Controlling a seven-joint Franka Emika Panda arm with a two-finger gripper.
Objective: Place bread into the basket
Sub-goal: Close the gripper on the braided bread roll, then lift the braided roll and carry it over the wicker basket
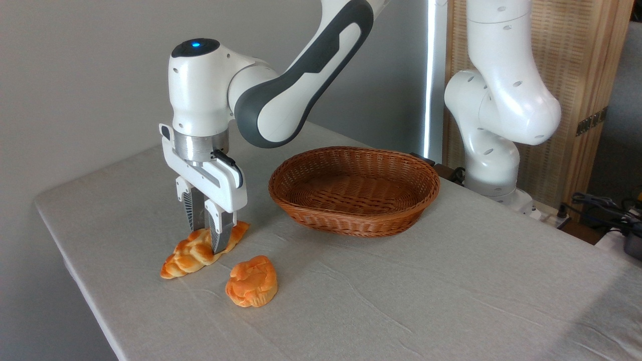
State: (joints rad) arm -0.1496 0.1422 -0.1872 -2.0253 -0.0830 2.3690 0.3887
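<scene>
Near the table's [451, 301] left edge, the gripper [208, 235] pinches the bread [193, 253] lying on the cloth, a bun [252, 281] just beside it, the basket [353, 190] well apart to the right.

Braided golden bread [193, 253] flat on table; wicker basket [354, 189] empty.

Setting: indoor robot demonstration or lab space. Evidence: white Franka arm [501, 100] mounted at the edge of a table [401, 301] covered in pale grey cloth; plain grey wall [75, 75] behind; slatted wooden screen [587, 75] at right; vertical light strip [429, 75] beside it; loose dark cables [597, 203] at far right. Props resemble staged food items.
</scene>
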